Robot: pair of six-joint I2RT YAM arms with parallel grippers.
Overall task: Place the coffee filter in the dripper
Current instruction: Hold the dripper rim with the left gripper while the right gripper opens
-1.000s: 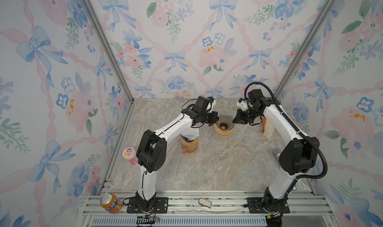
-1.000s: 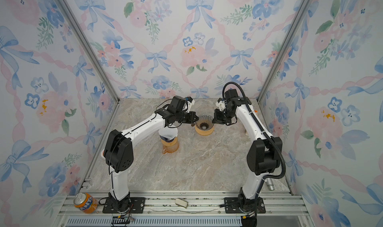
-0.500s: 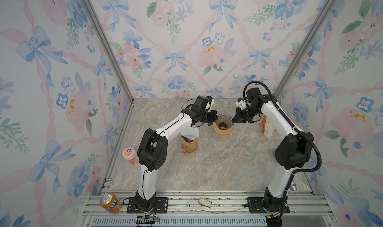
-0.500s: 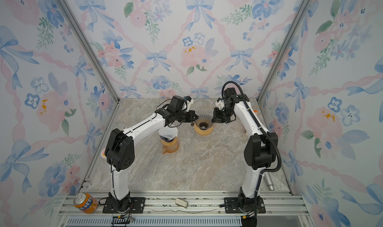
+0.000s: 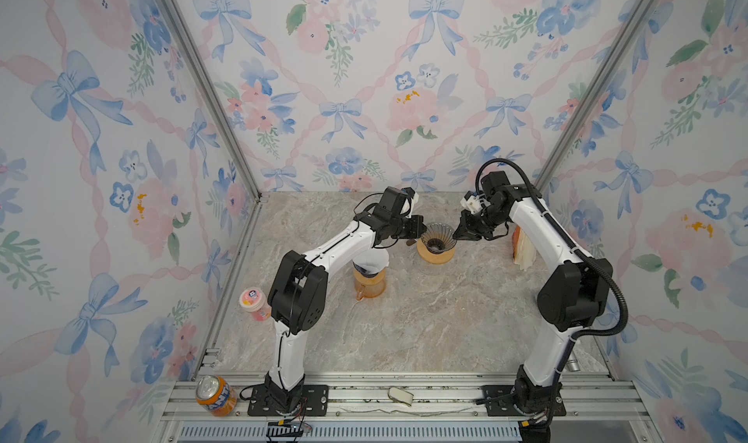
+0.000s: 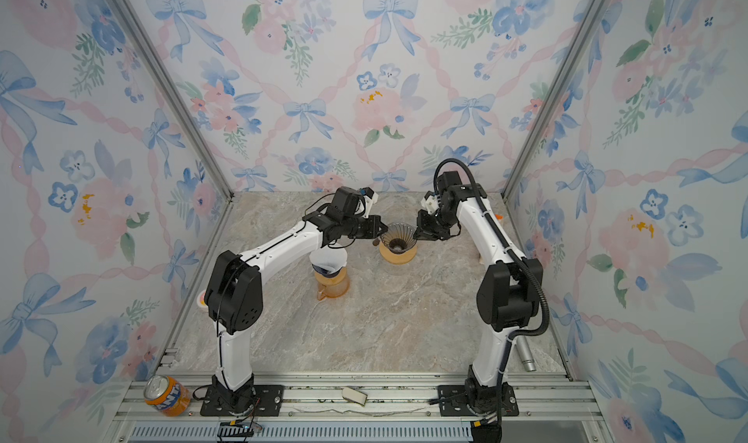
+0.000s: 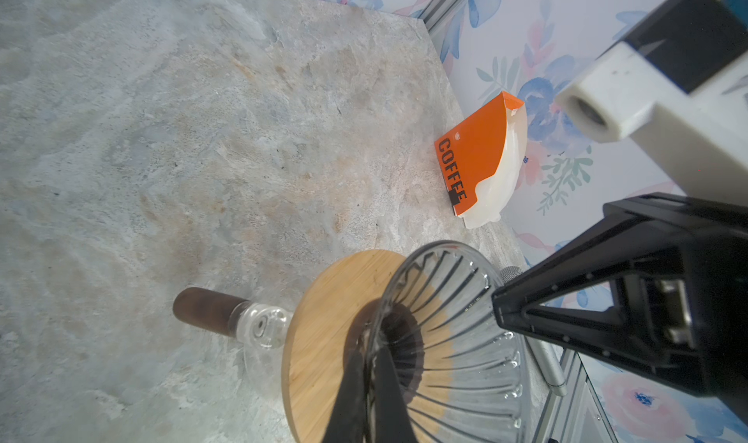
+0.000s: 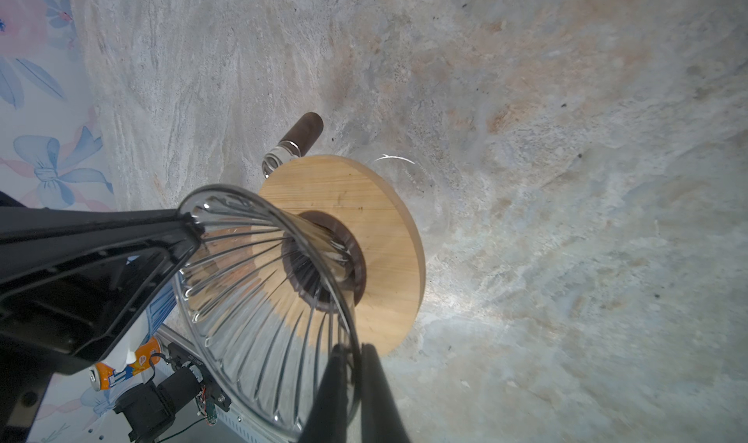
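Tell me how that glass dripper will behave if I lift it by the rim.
The dripper looks like thin ribbed glass, so probably rigid, slick and fragile under a rim pinch. Its wide wooden collar likely makes it bottom-heavy, so it may swing. The side handle belongs to the glass vessel below it.

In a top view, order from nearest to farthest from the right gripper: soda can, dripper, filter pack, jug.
1. Dripper, in the right gripper.
2. Filter pack, far right.
3. Jug, middle left.
4. Soda can, front left.
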